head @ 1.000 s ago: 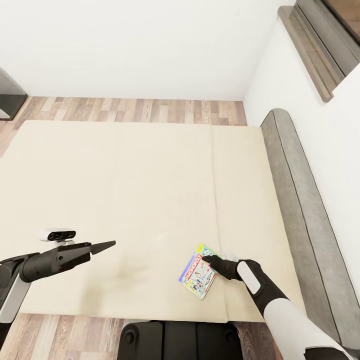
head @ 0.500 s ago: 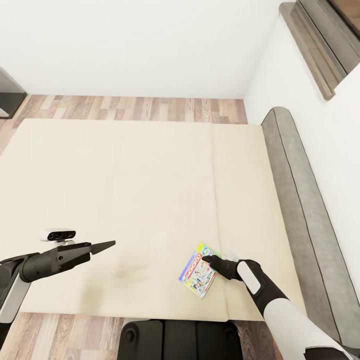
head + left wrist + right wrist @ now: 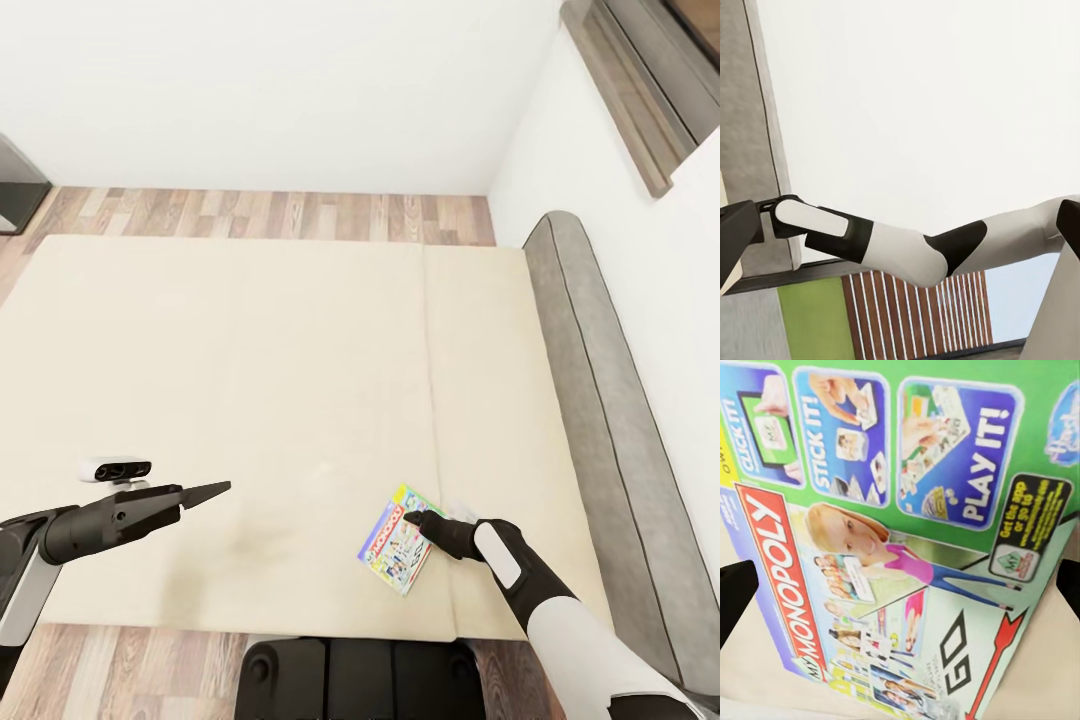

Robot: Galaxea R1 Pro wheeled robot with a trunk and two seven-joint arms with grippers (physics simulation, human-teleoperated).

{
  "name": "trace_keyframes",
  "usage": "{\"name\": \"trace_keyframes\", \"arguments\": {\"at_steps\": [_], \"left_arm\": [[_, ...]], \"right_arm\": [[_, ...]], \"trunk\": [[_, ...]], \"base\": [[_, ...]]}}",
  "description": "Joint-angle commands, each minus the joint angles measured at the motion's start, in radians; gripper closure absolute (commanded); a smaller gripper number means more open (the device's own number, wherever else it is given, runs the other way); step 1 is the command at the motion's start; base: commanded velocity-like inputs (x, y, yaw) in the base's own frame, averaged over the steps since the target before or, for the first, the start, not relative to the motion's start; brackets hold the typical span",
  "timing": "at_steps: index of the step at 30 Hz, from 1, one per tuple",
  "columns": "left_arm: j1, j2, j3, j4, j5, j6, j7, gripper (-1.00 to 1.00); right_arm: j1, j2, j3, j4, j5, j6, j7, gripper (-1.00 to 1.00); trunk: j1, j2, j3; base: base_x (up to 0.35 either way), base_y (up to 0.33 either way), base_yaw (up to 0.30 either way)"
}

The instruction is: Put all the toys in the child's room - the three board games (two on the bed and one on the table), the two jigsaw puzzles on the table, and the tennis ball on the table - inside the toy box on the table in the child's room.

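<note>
One board game (image 3: 393, 552), a pale box with a red banner and green top, lies flat on the cream bed (image 3: 250, 350) near its front edge, just left of the mattress seam. My right gripper (image 3: 412, 519) is open and sits at the box's far right edge. In the right wrist view the box (image 3: 900, 555) spans the gap between the two spread fingertips (image 3: 735, 600). My left gripper (image 3: 222, 489) hovers over the bed's front left, pointing right, open and with nothing in it. The table, toy box, puzzles and tennis ball are out of view.
A grey padded headboard (image 3: 600, 400) runs along the bed's right side against a white wall. Wood floor (image 3: 270, 215) lies beyond the bed, with a dark cabinet corner (image 3: 15, 195) at far left. My base (image 3: 350, 680) stands at the bed's front edge.
The head view has shifted very slightly. The arms and the board game keep their places.
</note>
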Motion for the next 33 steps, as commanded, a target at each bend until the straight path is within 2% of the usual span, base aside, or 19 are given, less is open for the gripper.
{"name": "trace_keyframes", "arguments": {"at_steps": [1, 12, 26, 33], "left_arm": [[0.0, 0.0, 0.0, 0.0, 0.0, 0.011, -0.004, -1.0], [0.0, 0.0, 0.0, 0.0, 0.0, 0.011, -0.004, -1.0], [0.0, 0.0, 0.0, 0.0, 0.0, 0.011, -0.004, -1.0], [0.0, 0.0, 0.0, 0.0, -0.002, 0.011, -0.004, -1.0]], "right_arm": [[0.0, 0.0, 0.0, -0.001, 0.002, 0.004, 0.002, -1.0], [0.0, 0.0, 0.0, -0.001, 0.003, 0.004, 0.003, -1.0], [0.0, 0.0, 0.0, -0.001, 0.003, 0.004, 0.003, -1.0], [0.0, 0.0, 0.0, -0.001, 0.003, 0.004, 0.003, -1.0]], "trunk": [[0.0, -0.002, -0.003], [0.0, -0.002, -0.018], [0.0, -0.002, -0.021], [0.0, -0.002, -0.021]], "base": [[0.0, 0.0, 0.0], [0.0, 0.0, 0.0], [0.0, 0.0, 0.0], [0.0, 0.112, 0.0]]}}
